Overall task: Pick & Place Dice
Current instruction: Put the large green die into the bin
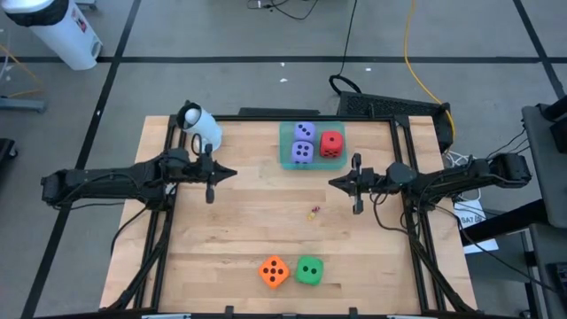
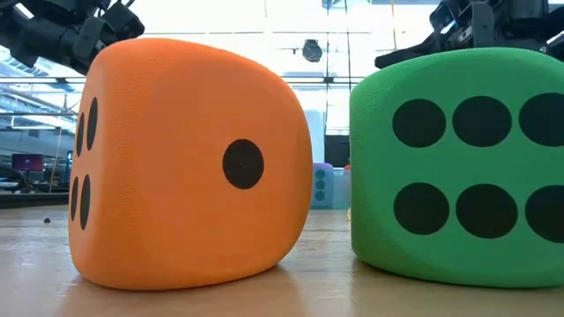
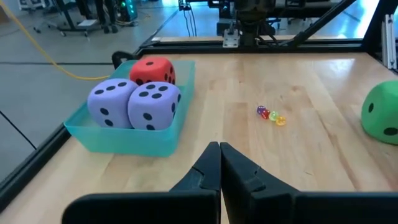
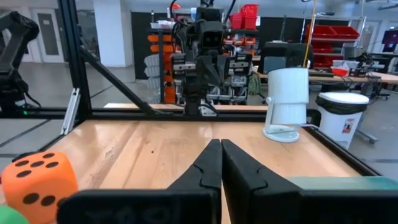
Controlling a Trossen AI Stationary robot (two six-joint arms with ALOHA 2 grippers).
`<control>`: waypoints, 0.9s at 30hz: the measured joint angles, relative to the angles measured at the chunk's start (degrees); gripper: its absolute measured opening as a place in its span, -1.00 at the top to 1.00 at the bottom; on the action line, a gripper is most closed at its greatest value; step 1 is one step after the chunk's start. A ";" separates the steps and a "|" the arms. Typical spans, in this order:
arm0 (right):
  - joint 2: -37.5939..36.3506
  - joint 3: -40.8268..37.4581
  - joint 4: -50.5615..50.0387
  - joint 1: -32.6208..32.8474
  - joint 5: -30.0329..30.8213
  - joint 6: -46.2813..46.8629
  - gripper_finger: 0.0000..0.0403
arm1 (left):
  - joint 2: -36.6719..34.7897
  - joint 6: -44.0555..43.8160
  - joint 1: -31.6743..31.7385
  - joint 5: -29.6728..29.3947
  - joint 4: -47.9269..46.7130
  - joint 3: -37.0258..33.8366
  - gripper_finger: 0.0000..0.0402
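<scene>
An orange die (image 1: 274, 271) and a green die (image 1: 308, 270) rest side by side on the table near its near edge. Two purple-blue dice (image 3: 134, 103) and a red die (image 3: 153, 70) sit in the teal tray (image 1: 287, 155) at the far middle. My left gripper (image 1: 232, 174) hovers shut over the table's left part. My right gripper (image 1: 333, 182) hovers shut over the right part. Both point toward the table's middle and hold nothing.
A white camera-like device (image 1: 200, 125) stands at the table's far left corner. A few tiny coloured beads (image 3: 271, 114) lie near the table's middle. Black frame rails (image 1: 413, 239) run along the table's sides. Bare wood lies between the tray and the near dice.
</scene>
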 joint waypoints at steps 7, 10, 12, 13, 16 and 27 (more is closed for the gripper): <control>0.00 0.00 -0.14 -0.01 0.15 -3.59 1.00 | 0.02 0.85 0.00 -0.17 -0.06 0.00 0.95; 0.00 0.00 -0.14 -0.01 0.19 -3.54 1.00 | 0.02 0.27 0.00 -0.50 -0.61 0.00 0.93; 0.00 0.00 -0.14 -0.01 0.20 -3.54 1.00 | 0.02 -0.49 0.00 -0.55 -1.30 0.00 0.93; 0.00 0.00 -0.14 0.01 0.19 -3.54 1.00 | 0.02 -0.54 0.00 -0.57 -1.52 0.00 0.93; 0.00 0.00 -0.14 0.08 0.14 -3.40 1.00 | 0.02 -0.64 0.00 -0.59 -1.69 0.00 0.95; 0.07 2.63 -0.63 1.61 0.89 4.61 1.00 | 0.02 0.51 0.00 -1.72 -1.70 0.00 0.91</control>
